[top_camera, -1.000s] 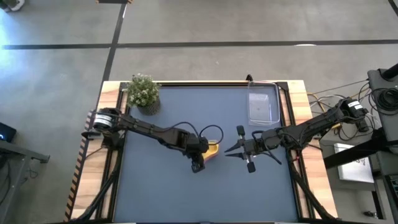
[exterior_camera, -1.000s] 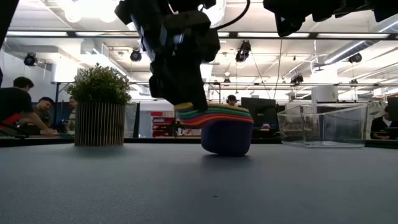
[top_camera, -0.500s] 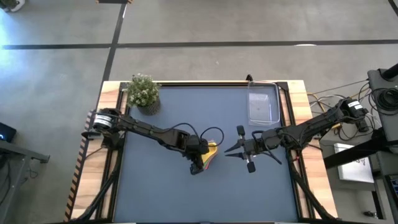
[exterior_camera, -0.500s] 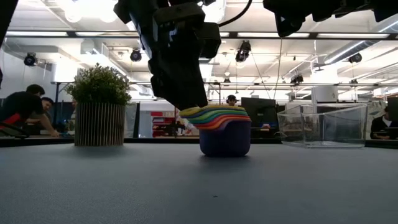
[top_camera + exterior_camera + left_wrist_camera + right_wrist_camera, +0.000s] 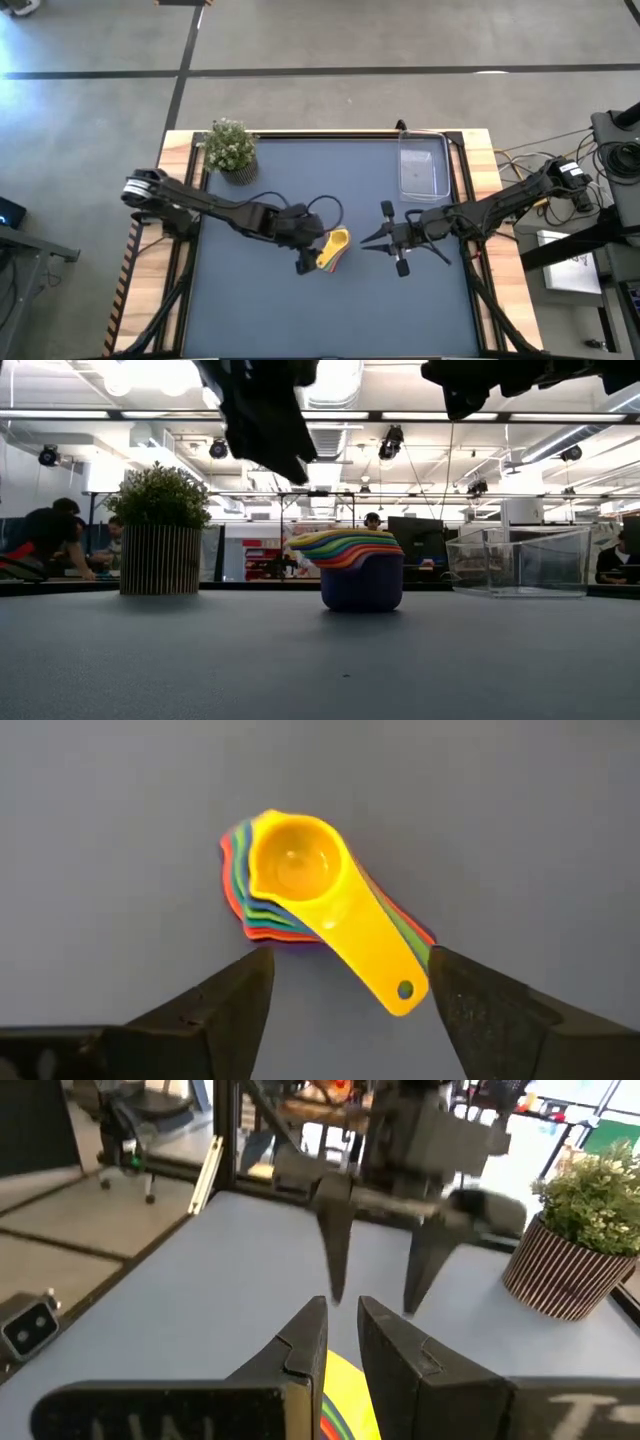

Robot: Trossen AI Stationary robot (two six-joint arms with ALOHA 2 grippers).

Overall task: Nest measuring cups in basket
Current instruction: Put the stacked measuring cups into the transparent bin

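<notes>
The left gripper (image 5: 345, 995) hangs open and empty above the cups (image 5: 300, 880), its two dark fingers (image 5: 225, 1010) spread at the bottom of the left wrist view with the yellow handle showing in the gap between them and nothing clamped. In the high view it sits just left of centre (image 5: 305, 255), hard beside the stack (image 5: 333, 247). The low view shows the cups (image 5: 350, 560) nested into one pile and standing upright on the table (image 5: 320, 660), dark blue at the bottom and yellow on top, with the gripper clear above them in the upper left of the frame. The right gripper (image 5: 385, 240) waits right of centre, its fingers drawn nearly together on nothing, pointing toward the stack. The basket (image 5: 423, 165) stands empty in the upper right of the table, well apart from the cups; a plant (image 5: 231, 148) stands in the upper left corner. Judging by this, the nesting is done and the step in hand is getting the whole pile into the basket. The next move calls for one gripper to take a firm hold of the stack, probably by the fanned handles or rims, lift it without the cups sliding apart, carry it toward the upper right and lower it inside the walls.
</notes>
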